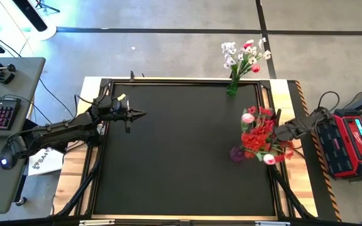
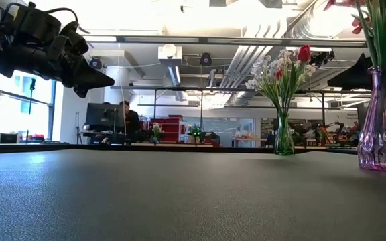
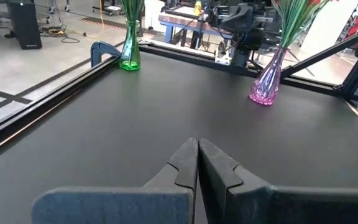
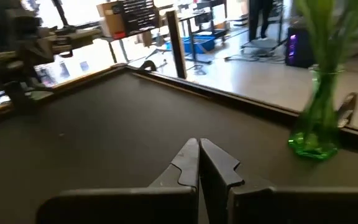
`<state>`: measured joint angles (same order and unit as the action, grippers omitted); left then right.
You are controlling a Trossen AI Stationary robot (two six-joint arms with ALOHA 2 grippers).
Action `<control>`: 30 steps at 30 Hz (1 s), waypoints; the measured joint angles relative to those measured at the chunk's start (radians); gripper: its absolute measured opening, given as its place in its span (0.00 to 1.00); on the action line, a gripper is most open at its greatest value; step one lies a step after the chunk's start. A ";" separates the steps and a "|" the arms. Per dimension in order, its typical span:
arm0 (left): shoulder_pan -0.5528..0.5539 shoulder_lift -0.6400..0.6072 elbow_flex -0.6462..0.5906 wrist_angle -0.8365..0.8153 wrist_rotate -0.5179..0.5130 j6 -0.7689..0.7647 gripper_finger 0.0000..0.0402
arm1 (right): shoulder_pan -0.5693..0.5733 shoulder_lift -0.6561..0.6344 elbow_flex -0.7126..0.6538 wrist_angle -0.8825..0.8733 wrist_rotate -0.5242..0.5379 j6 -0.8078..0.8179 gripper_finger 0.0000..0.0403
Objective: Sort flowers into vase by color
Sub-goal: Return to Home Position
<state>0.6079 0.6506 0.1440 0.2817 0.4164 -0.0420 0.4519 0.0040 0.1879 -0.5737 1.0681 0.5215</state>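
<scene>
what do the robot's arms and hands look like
Both are black, slim and jointed, with black cables by their bases. The left arm ends in the left hand, tapering to a point, with a small pale tag near its wrist. The right arm matches. The right hand shows dark, flat, stepped fingers.

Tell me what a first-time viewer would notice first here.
The two bouquets stand out first: a violet vase crammed with red and pink flowers near the right edge of the table, and a green vase of white blossoms with a red tulip at its far edge. Next, the arms sit at opposite sides, left gripper and right gripper both shut, holding nothing.
</scene>
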 joint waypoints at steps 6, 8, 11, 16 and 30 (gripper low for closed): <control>0.000 0.000 0.000 0.000 0.000 -0.006 0.00 | 0.000 0.000 -0.009 0.002 0.043 -0.002 0.00; 0.000 0.001 0.000 0.000 -0.003 -0.006 0.00 | 0.000 0.001 -0.010 -0.019 0.043 -0.001 0.00; 0.000 0.008 0.000 0.000 -0.011 -0.006 0.00 | -0.005 0.001 -0.010 -0.016 0.056 -0.002 0.00; 0.000 0.018 0.000 -0.001 -0.011 -0.009 0.00 | -0.007 0.001 -0.010 -0.016 0.059 0.051 0.00; -0.031 0.017 -0.015 0.091 0.091 -0.012 0.00 | -0.007 0.001 -0.010 -0.017 -0.056 0.054 0.00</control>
<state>0.5771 0.6681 0.1294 0.3728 0.5077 -0.0540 0.4450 0.0051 0.1783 -0.5907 1.0119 0.5754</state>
